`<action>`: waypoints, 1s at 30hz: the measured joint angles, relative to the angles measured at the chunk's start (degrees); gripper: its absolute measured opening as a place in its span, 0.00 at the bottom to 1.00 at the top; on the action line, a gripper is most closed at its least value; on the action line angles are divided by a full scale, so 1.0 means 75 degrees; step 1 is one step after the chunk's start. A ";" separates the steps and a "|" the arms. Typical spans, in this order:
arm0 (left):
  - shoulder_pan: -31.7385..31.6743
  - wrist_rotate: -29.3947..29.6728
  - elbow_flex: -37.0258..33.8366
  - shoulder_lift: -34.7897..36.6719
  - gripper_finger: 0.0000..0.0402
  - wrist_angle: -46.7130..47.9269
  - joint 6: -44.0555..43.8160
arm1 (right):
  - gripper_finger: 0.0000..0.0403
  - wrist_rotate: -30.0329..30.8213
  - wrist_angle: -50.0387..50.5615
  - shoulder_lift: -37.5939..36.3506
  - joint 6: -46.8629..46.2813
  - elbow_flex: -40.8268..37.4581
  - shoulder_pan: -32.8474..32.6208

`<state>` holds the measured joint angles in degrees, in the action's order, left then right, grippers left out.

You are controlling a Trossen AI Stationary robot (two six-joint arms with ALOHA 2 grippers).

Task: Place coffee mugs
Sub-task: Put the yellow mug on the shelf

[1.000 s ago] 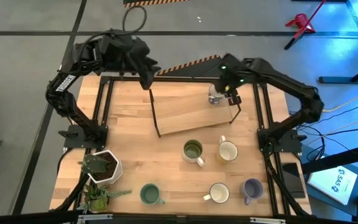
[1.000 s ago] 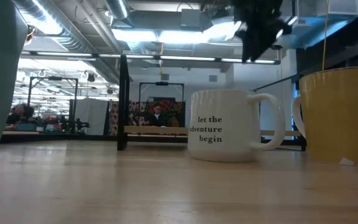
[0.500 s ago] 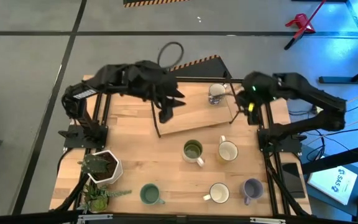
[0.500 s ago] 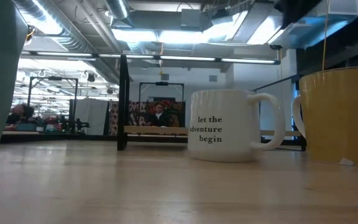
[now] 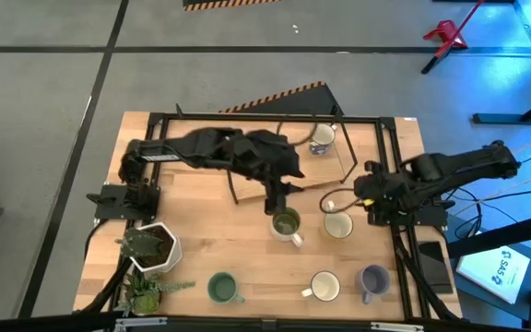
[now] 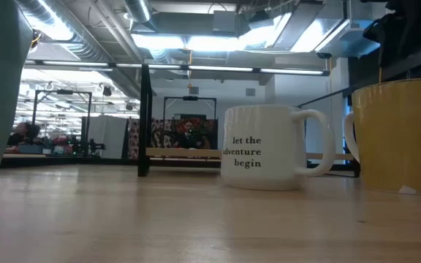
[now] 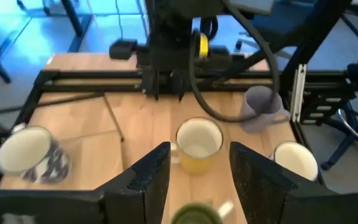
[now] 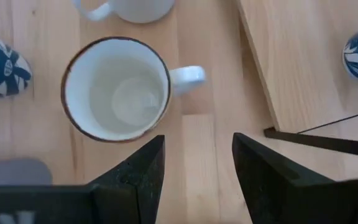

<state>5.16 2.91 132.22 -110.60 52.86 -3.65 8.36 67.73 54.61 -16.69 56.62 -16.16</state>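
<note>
My left gripper (image 5: pixel 277 195) hangs open over the table's middle, just beyond the far side of the olive green mug (image 5: pixel 286 222). In its wrist view the yellow-sided cream mug (image 7: pixel 197 144) shows between the open fingers, farther off. My right gripper (image 5: pixel 369 195) is open near the right edge and points down at bare wood beside that cream mug (image 8: pixel 117 87), whose handle (image 8: pixel 188 74) faces the far edge. The blue-patterned mug (image 5: pixel 321 138) stands on the wooden board (image 5: pixel 313 171). The teal (image 5: pixel 221 289), white (image 5: pixel 324 287) and lavender (image 5: pixel 373 279) mugs stand along the near edge.
A white pot with a plant (image 5: pixel 150 244) stands at the near left. A black frame rail (image 5: pixel 265 118) runs round the table, and the board's thin black legs (image 8: pixel 328 140) rise close to my right gripper. Bare wood lies between the two mug rows.
My left gripper has swung from the far edge, a little left of the middle, across the board to the table's middle and come down over the olive green mug. My right gripper has drawn away from the blue-patterned mug, which stays on the board, toward the right and near edges, sinking and rolling.
</note>
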 joint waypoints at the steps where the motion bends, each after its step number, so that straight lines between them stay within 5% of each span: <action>1: 0.0007 -0.0113 0.0003 -0.0102 0.42 -0.0162 0.0004 | 0.43 0.0140 -0.0113 0.0002 -0.0173 -0.0074 -0.0154; 6: -0.0026 -0.0478 0.0001 -0.0578 0.45 -0.0120 -0.0005 | 0.43 0.0896 -0.0268 0.0199 -0.0958 -0.0171 -0.0538; 14: -0.0259 -0.0759 0.0000 -0.0693 0.45 0.0346 0.0345 | 0.43 0.1029 -0.0797 0.1138 -0.1308 -0.0168 -0.0632; 30: -0.0712 -0.0981 0.0003 0.0729 0.45 0.1701 0.1030 | 0.43 0.0740 -0.0728 0.1948 -0.1742 -0.0171 -0.0861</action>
<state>-0.18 -4.45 132.25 -105.13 65.62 4.08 13.90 62.27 69.22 -29.76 55.33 -22.62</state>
